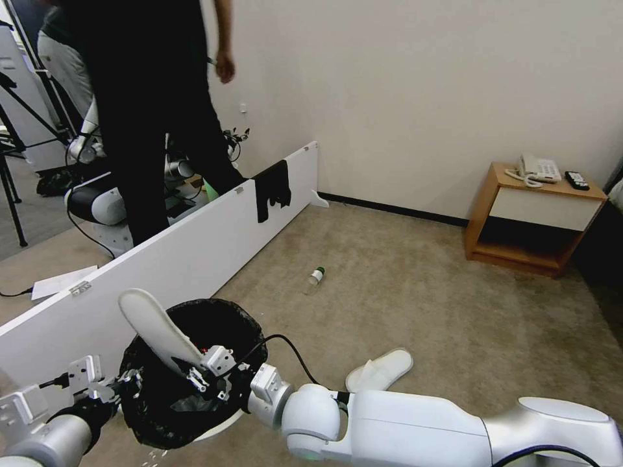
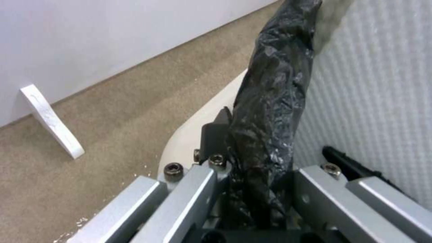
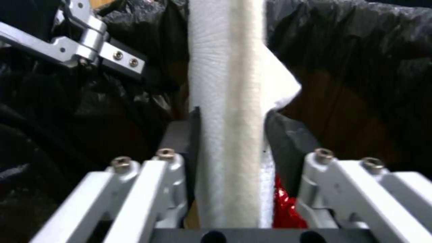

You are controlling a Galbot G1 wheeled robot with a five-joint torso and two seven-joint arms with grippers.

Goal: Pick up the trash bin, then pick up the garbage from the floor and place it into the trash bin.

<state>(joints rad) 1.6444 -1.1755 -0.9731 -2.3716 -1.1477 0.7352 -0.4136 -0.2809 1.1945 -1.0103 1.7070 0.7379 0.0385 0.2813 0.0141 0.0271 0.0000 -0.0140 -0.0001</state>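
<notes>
The trash bin (image 1: 214,425), white with a crinkled black bag (image 2: 274,84), hangs at lower left. My left gripper (image 1: 126,383) is shut on its left rim, bag pinched between the fingers (image 2: 211,135). My right gripper (image 1: 201,373) is opening around a white slipper (image 1: 156,327) that stands tilted upward over the bin's mouth. The right wrist view shows that slipper (image 3: 229,84) between the pads, with a red wrapper (image 3: 283,209) below inside the bag. A second white slipper (image 1: 379,370) and a green-capped small bottle (image 1: 316,277) lie on the carpet.
A long white board (image 1: 195,253) with a black cloth (image 1: 271,188) draped over it runs along the left. A person stands behind it beside another robot (image 1: 97,201). A wooden nightstand (image 1: 532,220) with a telephone stands at the right wall. Open carpet lies between.
</notes>
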